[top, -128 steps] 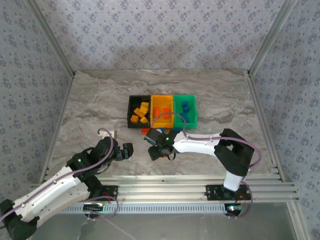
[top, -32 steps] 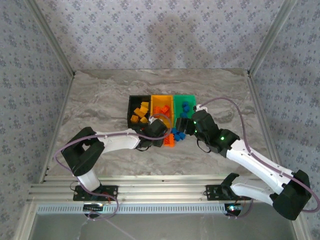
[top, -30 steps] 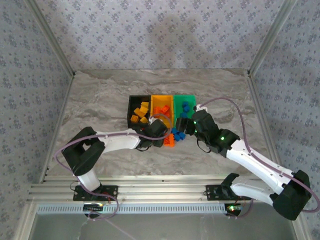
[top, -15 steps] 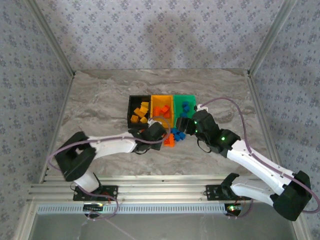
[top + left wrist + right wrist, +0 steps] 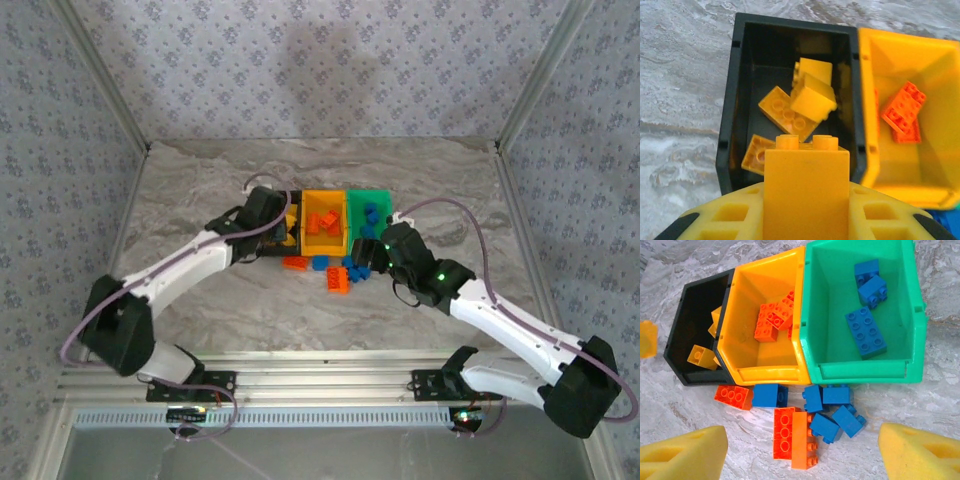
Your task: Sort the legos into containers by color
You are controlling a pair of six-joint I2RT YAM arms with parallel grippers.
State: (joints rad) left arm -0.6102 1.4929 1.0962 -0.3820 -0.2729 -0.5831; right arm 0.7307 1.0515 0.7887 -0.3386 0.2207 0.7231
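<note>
Delivery of one yellow brick is the step in hand, as I judge it. From above, my left gripper [image 5: 268, 215] hangs over the black bin [image 5: 272, 250], the first of three joined bins; next come the yellow-orange bin [image 5: 322, 247] and the green bin [image 5: 384, 230]. My right gripper [image 5: 362, 255] hovers just in front of the green bin, near the loose bricks [image 5: 338, 278] lying on the table [image 5: 200, 200].

From my left wrist, the pads [image 5: 725, 217] are pressed on the yellow brick [image 5: 806, 192], one on each side. It hangs above the near wall of the black bin [image 5: 729, 100], where other yellow bricks [image 5: 790, 112] lie already. Its studs point forward, away from my wrist and toward the bin. Its long axis seems to run the same way, along my fingers, but the lower end is cut off, so I cannot be sure. The next move, I think, needs only a small reach forward and then a release, so the brick drops inside and not on the rim.

From my right wrist, the pads [image 5: 685, 452] are spread wide with nothing between them. Under them lie blue bricks [image 5: 837, 410] and orange-red bricks [image 5: 795, 437], all outside the bins. The green bin [image 5: 810, 315] holds blue bricks [image 5: 865, 332].
</note>
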